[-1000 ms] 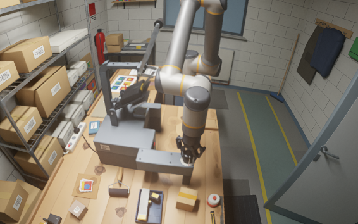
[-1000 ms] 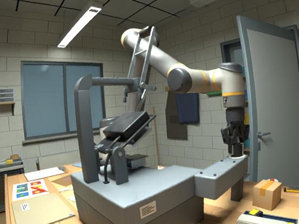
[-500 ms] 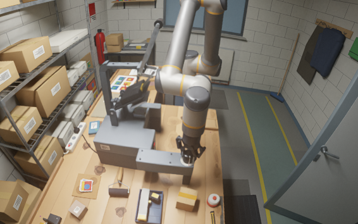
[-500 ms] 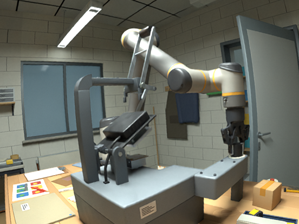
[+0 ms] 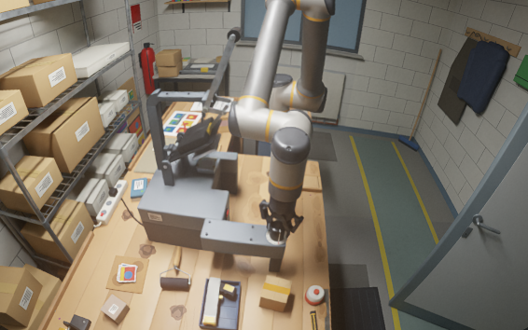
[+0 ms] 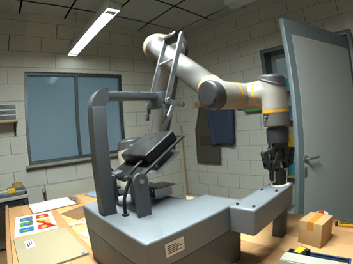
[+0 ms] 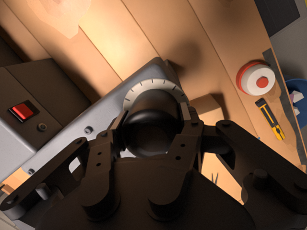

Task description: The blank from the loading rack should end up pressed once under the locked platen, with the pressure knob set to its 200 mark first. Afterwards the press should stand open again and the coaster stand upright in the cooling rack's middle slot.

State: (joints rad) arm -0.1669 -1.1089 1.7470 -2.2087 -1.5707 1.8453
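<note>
The black pressure knob (image 7: 151, 123) sits in a white dial ring with tick marks at the end of the press's grey side arm (image 5: 242, 238), and it is gripped by my gripper (image 7: 151, 116), which comes straight down on it. The knob also shows under the fingers from the side (image 6: 279, 178). The heat press (image 6: 159, 221) stands open, its dark platen (image 6: 150, 145) tilted up and its long handle (image 5: 223, 65) raised. A red switch (image 7: 22, 111) is on the press body. The loading rack, blank and cooling rack are hidden or out of sight.
Behind the press are a window (image 6: 55, 115) and a shelf rack of cardboard boxes (image 5: 51, 135). On the bench near the arm lie a small cardboard box (image 5: 275, 292), a red-and-white button (image 7: 256, 78), a yellow utility knife (image 7: 270, 118), a blue tray (image 5: 220, 304) and a roller (image 5: 175, 282).
</note>
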